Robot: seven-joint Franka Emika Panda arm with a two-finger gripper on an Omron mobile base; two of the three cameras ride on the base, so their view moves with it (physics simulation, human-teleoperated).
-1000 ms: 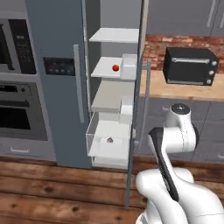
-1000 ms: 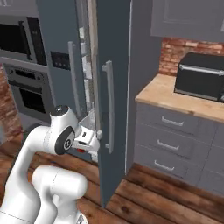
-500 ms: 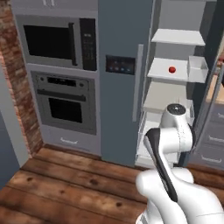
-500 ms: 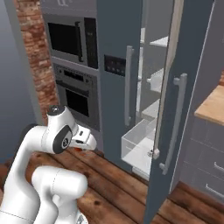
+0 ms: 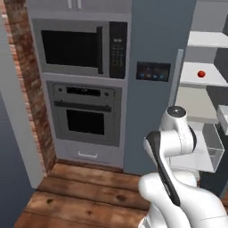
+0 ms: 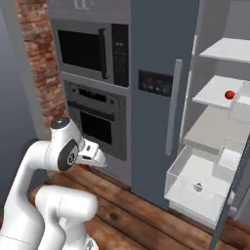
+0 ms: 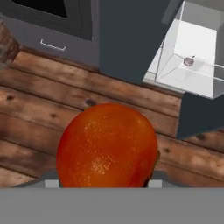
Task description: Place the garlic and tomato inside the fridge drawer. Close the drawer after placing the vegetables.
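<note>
The gripper (image 7: 107,177) is holding the tomato (image 7: 107,144) low over the wooden floor (image 7: 39,109), in front of the closed half of the fridge. The fingers are clamped on either side of the fruit. It is swelling up between them and hiding part of both tips, so only a pale square is showing on either side of it.

Up and to the right of the fingers, well apart from them, the fridge drawer (image 7: 199,89) is standing pulled out, and the garlic (image 7: 188,61) is lying on its white bottom. From the right base view, the gripper (image 6: 95,157) is pointing down beside the robot's shoulder with a speck of red under it. Another small red ball (image 6: 229,94) is sitting on a shelf far above the drawer (image 6: 176,166).

The tomato is looking smooth, glossy and round, so I'd expect it to be light, a little slippery and easily bruised. A hold across its widest part, as here, seems best. Gentle pressure should be enough, and it will likely roll once released, so setting it low inside the drawer seems wise.
</note>
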